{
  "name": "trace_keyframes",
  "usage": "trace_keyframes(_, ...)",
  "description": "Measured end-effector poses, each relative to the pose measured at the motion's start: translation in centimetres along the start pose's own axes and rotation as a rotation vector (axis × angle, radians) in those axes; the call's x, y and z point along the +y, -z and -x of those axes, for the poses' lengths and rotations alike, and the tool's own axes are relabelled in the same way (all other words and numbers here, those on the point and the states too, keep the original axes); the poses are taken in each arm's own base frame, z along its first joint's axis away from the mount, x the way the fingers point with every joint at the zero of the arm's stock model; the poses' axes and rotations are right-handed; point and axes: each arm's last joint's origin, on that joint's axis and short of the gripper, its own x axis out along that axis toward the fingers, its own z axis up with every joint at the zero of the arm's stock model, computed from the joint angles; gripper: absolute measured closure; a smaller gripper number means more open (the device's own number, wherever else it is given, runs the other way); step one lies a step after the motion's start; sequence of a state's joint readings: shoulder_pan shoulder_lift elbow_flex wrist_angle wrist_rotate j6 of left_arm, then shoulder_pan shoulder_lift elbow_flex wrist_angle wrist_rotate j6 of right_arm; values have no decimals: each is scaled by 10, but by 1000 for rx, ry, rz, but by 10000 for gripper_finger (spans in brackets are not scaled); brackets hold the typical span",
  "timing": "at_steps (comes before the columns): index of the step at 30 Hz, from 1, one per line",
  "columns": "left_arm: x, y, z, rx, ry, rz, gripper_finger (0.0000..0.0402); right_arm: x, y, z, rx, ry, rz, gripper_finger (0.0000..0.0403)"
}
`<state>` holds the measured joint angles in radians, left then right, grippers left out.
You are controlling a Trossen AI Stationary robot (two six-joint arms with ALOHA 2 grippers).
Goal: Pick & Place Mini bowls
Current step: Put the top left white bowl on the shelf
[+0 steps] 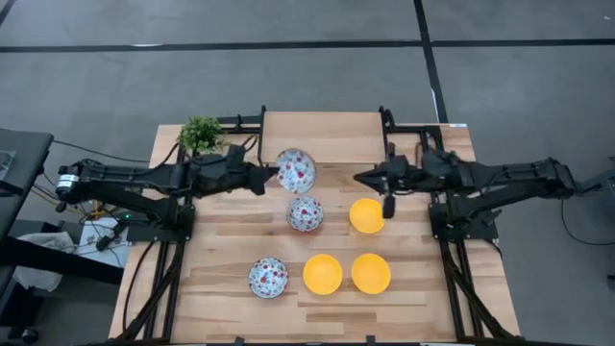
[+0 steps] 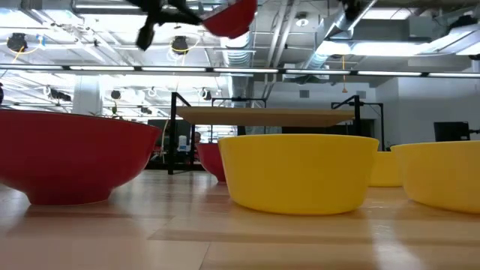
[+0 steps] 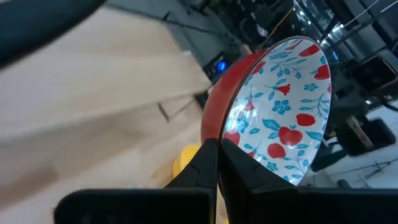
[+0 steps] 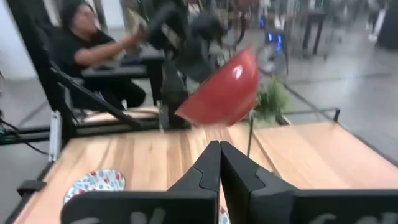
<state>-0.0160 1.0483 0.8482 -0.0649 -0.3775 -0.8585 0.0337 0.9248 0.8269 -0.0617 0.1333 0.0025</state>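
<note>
My left gripper [image 1: 272, 174] is shut on one floral bowl [image 1: 295, 170], white inside with red and blue flowers and red outside, held in the air over the far middle of the table. The low view shows that bowl [image 2: 229, 19] high above the tabletop. Two more floral bowls [image 1: 305, 213] [image 1: 268, 277] and three yellow bowls [image 1: 365, 215] [image 1: 323, 274] [image 1: 371, 273] sit upright on the table. My right gripper [image 1: 360, 179] hovers shut and empty to the right of the held bowl, above the far yellow bowl. My left gripper pinches the floral bowl's rim [image 3: 225, 138], one finger on the patterned inside and one finger on the red outer wall. The fingers come level from the table's left. The bowl is lifted clear and tipped on its side, its opening turned away from the table.
A small green plant [image 1: 200, 133] stands at the far left corner. A raised wooden board [image 1: 322, 135] runs along the far edge. A person [image 4: 87, 43] sits beyond the table's left side. Bare wood lies at the near left [image 1: 192, 279] and far right [image 1: 423, 221].
</note>
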Motion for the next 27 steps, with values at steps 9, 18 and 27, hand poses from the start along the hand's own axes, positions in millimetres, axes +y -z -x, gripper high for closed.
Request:
trace_keyframes(9, -25, -40, -33, -27, -54, -146, 399, -5, -37, -18, 68, 38, -2, 403)
trace_keyframes(18, -34, -58, -60, -57, -145, -283, 399, -13, -67, -2, 57, 281, -46, 361)
trace_keyframes(27, -47, -72, -78, -148, -239, -460, 399, -16, -65, -10, 77, 428, -66, 289)
